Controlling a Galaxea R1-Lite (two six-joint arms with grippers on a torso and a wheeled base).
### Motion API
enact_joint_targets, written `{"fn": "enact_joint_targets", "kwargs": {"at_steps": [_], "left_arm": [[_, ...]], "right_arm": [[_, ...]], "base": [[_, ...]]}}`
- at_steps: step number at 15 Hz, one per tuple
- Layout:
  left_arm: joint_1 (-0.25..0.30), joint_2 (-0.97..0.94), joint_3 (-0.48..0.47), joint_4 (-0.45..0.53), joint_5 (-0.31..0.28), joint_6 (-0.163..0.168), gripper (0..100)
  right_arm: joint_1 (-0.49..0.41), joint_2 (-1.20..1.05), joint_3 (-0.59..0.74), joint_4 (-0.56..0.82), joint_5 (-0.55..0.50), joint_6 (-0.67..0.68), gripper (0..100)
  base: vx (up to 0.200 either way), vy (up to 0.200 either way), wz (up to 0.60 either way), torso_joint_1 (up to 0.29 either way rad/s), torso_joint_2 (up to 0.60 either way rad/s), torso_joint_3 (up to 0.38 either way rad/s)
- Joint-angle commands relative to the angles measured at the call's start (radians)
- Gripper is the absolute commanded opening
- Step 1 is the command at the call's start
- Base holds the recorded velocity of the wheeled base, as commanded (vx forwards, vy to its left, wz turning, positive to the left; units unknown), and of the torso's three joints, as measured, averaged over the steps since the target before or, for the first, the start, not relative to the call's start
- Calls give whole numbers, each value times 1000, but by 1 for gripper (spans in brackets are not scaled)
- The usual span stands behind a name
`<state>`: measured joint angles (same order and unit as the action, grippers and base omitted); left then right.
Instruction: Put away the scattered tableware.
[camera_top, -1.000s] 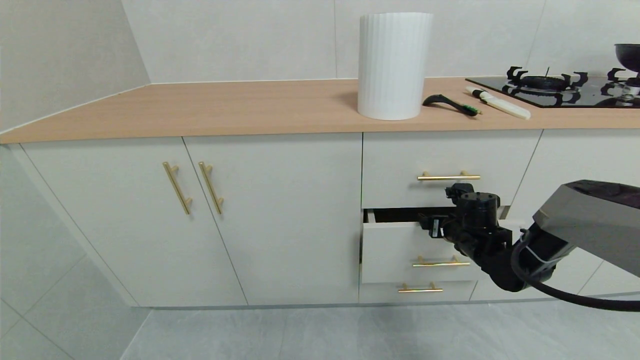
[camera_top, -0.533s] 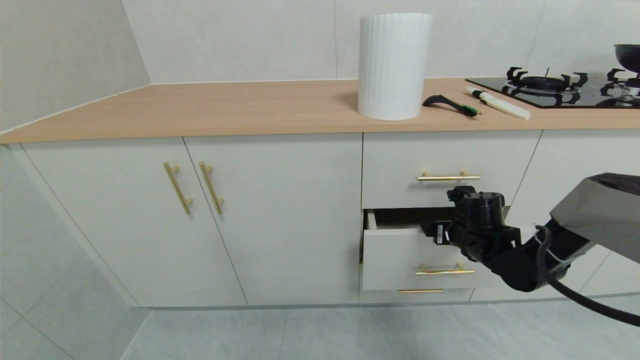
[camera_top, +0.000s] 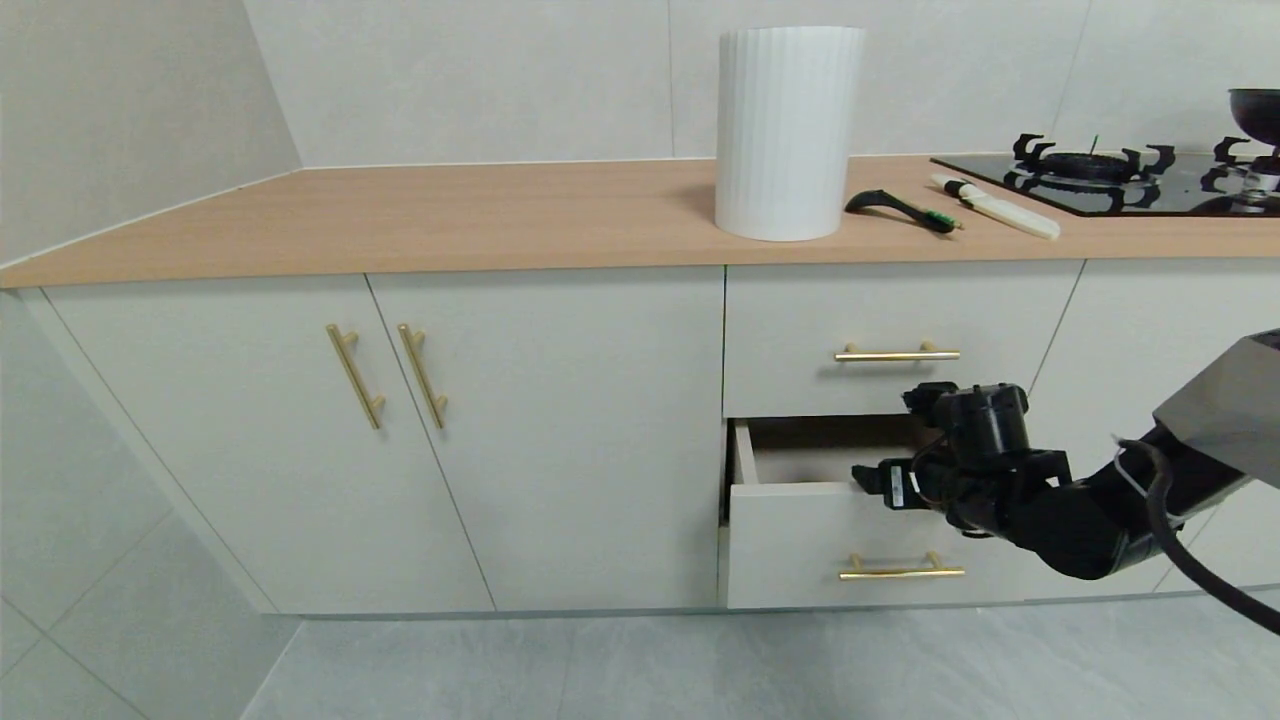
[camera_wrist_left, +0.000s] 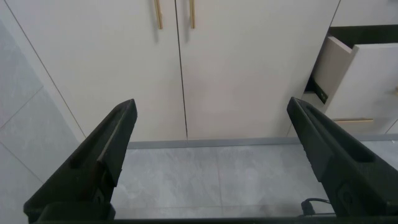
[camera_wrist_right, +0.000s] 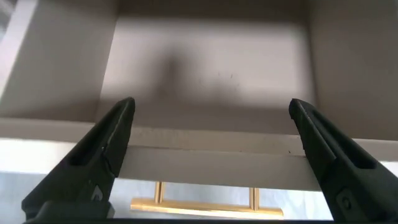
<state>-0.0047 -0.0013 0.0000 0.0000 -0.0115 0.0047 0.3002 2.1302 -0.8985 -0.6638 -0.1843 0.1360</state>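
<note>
Currently on surface (camera_top: 450, 215): two utensils, ladle (camera_top: 897, 208) and knife (camera_top: 1000, 208), beside one canister (camera_top: 788, 130).
Open drawer (camera_top: 850, 520): one.
Pincers: two, both wide; right pincer (camera_wrist_right: 209, 104) over drawer front, left pincer (camera_wrist_left: 210, 102) above floor (camera_wrist_left: 205, 180).
Right wrist view: drawer's inner bottom.

Bright, even light; the open drawer (camera_wrist_right: 211, 68) seems softly shadowed inside.

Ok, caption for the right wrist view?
Open right gripper at front edge of the pulled-out drawer, gold handle on its face.
</note>
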Motion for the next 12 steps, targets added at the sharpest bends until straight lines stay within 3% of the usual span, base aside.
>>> {"fn": "enact_joint_targets", "kwargs": {"at_steps": [1,9,12], "left_arm": [[0,1,0,0,-1,0,100],[0,1,0,0,-1,0,100],[0,1,0,0,-1,0,100]], "right_arm": [[0,-53,3,49,5,-6,100],[2,-110,47,197,68,-113,100],[7,-145,47,343,86,-179,100]], "base": [[0,0,0,0,0,0],[0,0,0,0,0,0],[0,0,0,0,0,0]]}}
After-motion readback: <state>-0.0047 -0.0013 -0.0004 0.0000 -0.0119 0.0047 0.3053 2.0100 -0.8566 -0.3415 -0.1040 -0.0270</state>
